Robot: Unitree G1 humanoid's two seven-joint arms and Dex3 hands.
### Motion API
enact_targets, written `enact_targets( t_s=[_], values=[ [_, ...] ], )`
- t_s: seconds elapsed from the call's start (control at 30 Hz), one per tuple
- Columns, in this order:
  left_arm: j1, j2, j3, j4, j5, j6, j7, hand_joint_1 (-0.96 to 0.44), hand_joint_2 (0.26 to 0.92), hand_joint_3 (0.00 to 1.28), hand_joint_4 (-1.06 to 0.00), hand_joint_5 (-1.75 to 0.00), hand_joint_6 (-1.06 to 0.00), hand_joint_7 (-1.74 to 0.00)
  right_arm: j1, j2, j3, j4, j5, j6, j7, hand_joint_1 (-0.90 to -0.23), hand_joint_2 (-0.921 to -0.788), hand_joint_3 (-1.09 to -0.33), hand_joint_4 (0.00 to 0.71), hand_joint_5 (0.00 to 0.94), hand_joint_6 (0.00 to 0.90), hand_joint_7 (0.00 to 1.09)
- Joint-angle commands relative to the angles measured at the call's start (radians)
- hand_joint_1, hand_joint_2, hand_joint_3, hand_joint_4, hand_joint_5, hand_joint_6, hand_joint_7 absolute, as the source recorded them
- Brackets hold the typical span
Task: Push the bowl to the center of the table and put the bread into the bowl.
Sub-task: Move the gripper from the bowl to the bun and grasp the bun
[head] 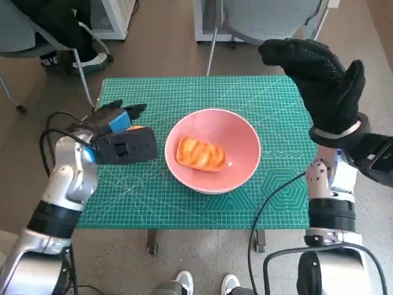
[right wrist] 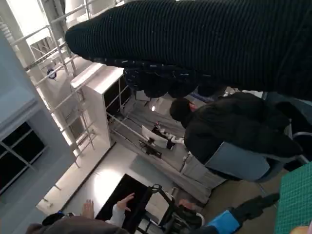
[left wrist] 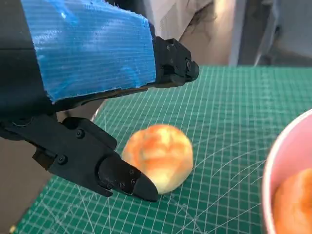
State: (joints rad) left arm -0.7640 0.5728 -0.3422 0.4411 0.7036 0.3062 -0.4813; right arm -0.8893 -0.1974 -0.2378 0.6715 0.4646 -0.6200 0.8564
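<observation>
A pink bowl point(head: 241, 134) stands near the middle of the green mat point(head: 184, 92), and its rim point(left wrist: 287, 161) shows in the left wrist view. One golden piece of bread point(head: 201, 153) lies inside it. A second, round bread roll point(left wrist: 158, 155) lies on the mat left of the bowl, only an orange sliver point(head: 137, 128) showing in the head view. My left hand point(head: 120, 120) hovers over this roll with fingers point(left wrist: 122, 178) apart on either side; one fingertip is close to it, and contact is unclear. My right hand point(head: 322, 74) is raised above the table's right back corner, holding nothing.
Office chairs point(head: 270, 18) stand behind the table, with another chair point(head: 37, 31) at the back left. A person's shoes point(head: 184, 283) show at the front edge. In the right wrist view a seated person point(right wrist: 229, 126) in dark clothes appears.
</observation>
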Motion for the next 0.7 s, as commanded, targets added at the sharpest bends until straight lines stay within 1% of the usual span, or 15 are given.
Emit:
enact_targets(
  t_s=[0.03,0.23,0.57,0.6,0.7],
  values=[
    [-0.038,-0.018,-0.025,0.062,0.013,-0.004,0.019,-0.41,0.800,0.00,0.00,0.00,-0.21,0.00,0.021,-0.012,0.000,0.003,-0.015,0.001,-0.006,-0.707,-0.921,-0.810,0.313,0.000,0.405,0.00],
    [-0.065,-0.039,-0.055,0.148,0.019,-0.010,0.042,-0.42,0.801,0.00,0.00,0.00,-0.21,0.00,0.025,-0.012,0.003,-0.005,-0.016,0.000,-0.007,-0.702,-0.921,-0.811,0.313,0.000,0.405,0.00],
    [-0.081,-0.049,-0.073,0.191,0.011,-0.010,0.058,-0.41,0.802,0.00,0.00,0.00,-0.21,0.00,0.027,-0.012,0.004,-0.010,-0.015,0.001,-0.008,-0.701,-0.921,-0.813,0.312,0.000,0.405,0.00],
    [-0.088,-0.065,-0.080,0.224,0.012,-0.007,0.068,-0.41,0.802,0.00,0.00,0.00,-0.21,0.00,0.028,-0.013,0.004,-0.013,-0.013,0.003,-0.005,-0.701,-0.921,-0.813,0.312,0.000,0.405,0.00],
    [-0.100,-0.092,-0.093,0.284,0.012,-0.004,0.088,-0.36,0.797,0.00,-0.03,-0.01,-0.21,0.00,0.032,-0.016,0.003,-0.021,-0.009,0.008,-0.002,-0.698,-0.921,-0.812,0.312,0.000,0.406,0.00]
  ],
)
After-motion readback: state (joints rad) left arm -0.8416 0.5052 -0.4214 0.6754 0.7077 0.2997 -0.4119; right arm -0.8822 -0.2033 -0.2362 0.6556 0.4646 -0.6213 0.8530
